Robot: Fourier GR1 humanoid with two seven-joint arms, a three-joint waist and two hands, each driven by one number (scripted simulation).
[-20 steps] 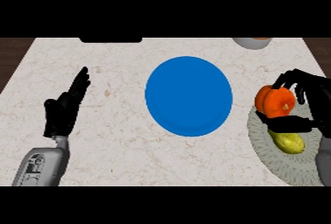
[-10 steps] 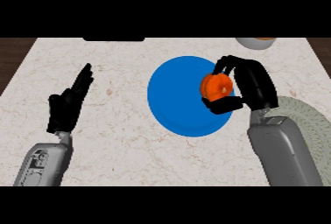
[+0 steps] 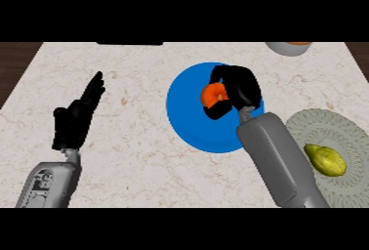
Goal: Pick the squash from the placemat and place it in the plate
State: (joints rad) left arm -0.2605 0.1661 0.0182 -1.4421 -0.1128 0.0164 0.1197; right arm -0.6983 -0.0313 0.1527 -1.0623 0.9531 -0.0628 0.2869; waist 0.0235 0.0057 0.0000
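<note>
An orange squash [image 3: 213, 93] is held over the blue plate [image 3: 189, 122] in the middle of the counter, with my right hand [image 3: 238, 89] shut round it from the right and partly hiding it. I cannot tell whether the squash touches the plate. The round grey-green placemat [image 3: 346, 146] lies at the right, with a yellow-green fruit [image 3: 326, 159] lying on it. My left hand [image 3: 75, 119] rests open at the left, fingers pointing up and away.
A bowl [image 3: 290, 47] shows at the counter's far right edge, cut off by the view's top. A dark flat object [image 3: 130, 43] lies at the far edge, left of centre. The counter's left edge runs out of the view's left side above my left forearm.
My right hand carried the squash from above the placemat leftward to over the blue plate, and has lowered further onto its middle. The left hand stayed in place.
</note>
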